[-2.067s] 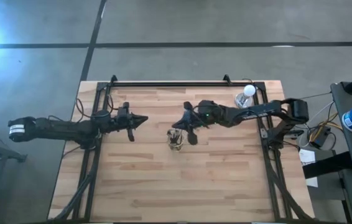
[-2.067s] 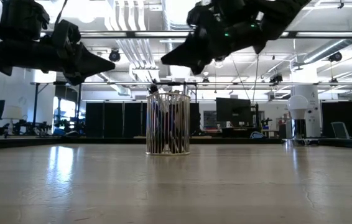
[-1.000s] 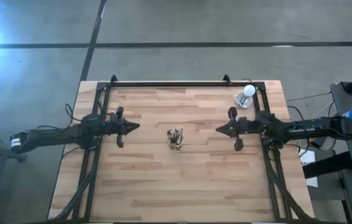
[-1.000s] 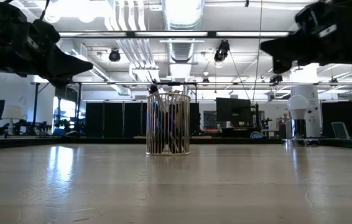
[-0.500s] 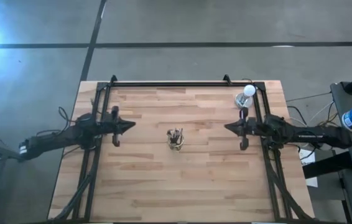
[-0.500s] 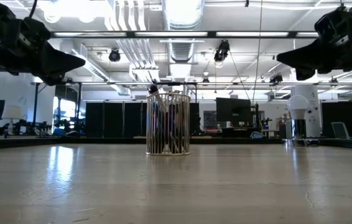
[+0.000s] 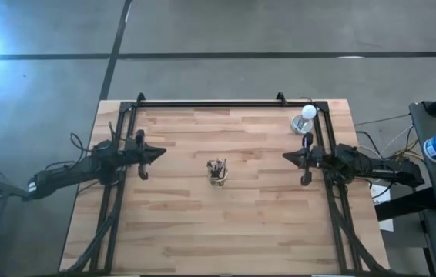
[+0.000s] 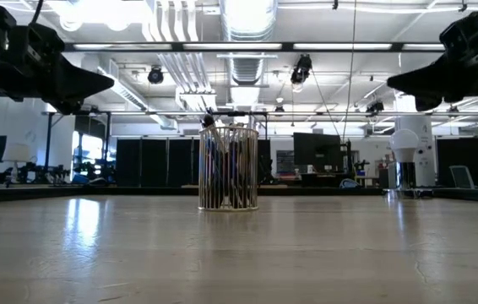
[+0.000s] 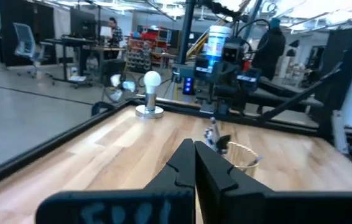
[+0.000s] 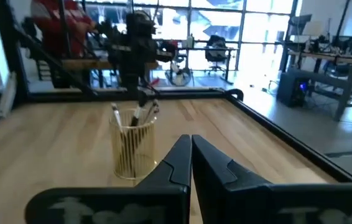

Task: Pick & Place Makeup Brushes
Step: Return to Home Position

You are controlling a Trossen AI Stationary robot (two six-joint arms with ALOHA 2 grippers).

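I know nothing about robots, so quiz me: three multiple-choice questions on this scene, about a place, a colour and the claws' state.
1. Where on the table does the gold holder with the makeup brushes stand?
A. left edge
B. near the middle
C. a corner

2. What colour is the round-topped object at a table corner?
A. red
B. white
C. black

3. How are the left claw and the right claw?
A. both shut, empty
B. both wide open
C. each gripping a brush

Answers: 1 B, it stands midway between the claws; 2 B, its top is white; 3 A, the wrist views show them closed tight with nothing held.
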